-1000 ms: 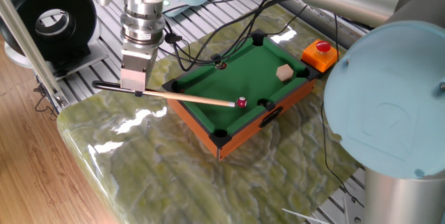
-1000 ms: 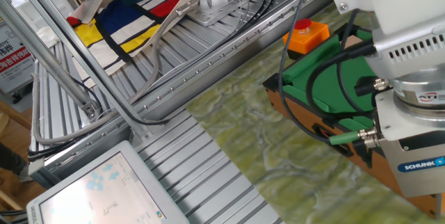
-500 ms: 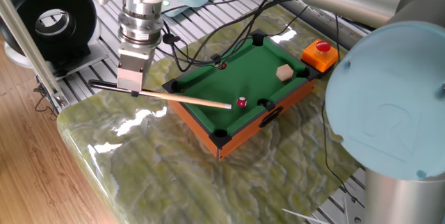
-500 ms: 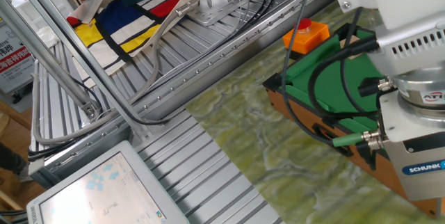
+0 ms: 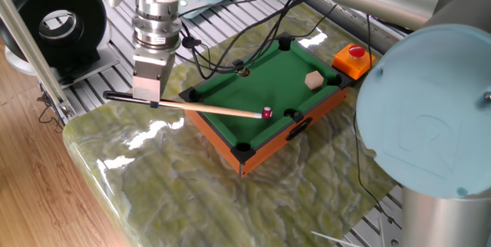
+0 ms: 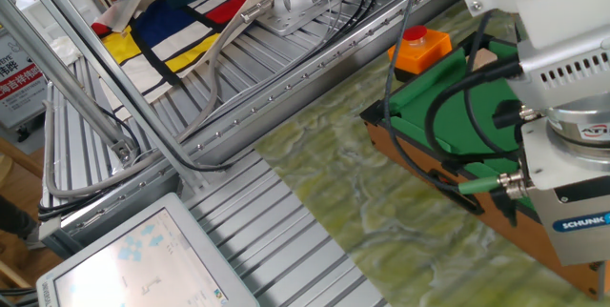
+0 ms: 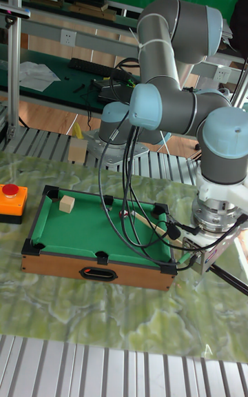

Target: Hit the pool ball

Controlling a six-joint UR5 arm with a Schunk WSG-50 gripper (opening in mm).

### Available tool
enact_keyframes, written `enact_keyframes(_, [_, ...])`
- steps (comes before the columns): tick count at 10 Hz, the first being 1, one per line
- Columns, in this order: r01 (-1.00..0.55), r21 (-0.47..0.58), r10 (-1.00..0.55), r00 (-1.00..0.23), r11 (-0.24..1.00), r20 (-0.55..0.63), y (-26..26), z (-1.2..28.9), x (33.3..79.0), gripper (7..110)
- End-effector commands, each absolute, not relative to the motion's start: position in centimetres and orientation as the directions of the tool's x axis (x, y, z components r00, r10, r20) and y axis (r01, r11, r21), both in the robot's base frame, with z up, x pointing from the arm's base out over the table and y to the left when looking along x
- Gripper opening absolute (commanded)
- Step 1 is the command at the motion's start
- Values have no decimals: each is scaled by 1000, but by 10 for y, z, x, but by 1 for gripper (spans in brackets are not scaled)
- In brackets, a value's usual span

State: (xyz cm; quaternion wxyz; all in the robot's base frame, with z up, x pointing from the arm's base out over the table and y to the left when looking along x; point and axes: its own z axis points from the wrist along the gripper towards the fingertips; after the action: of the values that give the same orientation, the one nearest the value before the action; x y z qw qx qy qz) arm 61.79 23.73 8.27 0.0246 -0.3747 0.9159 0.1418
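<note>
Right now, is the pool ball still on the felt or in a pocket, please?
On the felt: the pool ball sits beside a side pocket, at the cue tip.

Bright, even indoor light fills all three views. White glare streaks the glossy green marbled desk [image 5: 153,166] near its left edge in one fixed view, and shadows there are soft and short. In the other fixed view the close end effector [image 6: 572,207] looks slightly soft. The tall fixed view is sharp, with mild highlights on the arm's silver shells.
</note>
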Motion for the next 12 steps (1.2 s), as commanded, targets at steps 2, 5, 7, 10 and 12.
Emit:
enact_keyframes(2, [-734,216,-706,-679,644,-203,252,93,625,7])
enact_keyframes(5, [-788,168,-761,-616,593,-204,252,95,627,7])
enact_keyframes(7, [-825,149,-793,-565,545,-228,254,96,630,7])
enact_keyframes(10, [-816,151,-790,-578,557,-207,249,94,628,7])
enact_keyframes(12, [-776,197,-758,-629,599,-173,249,94,619,7])
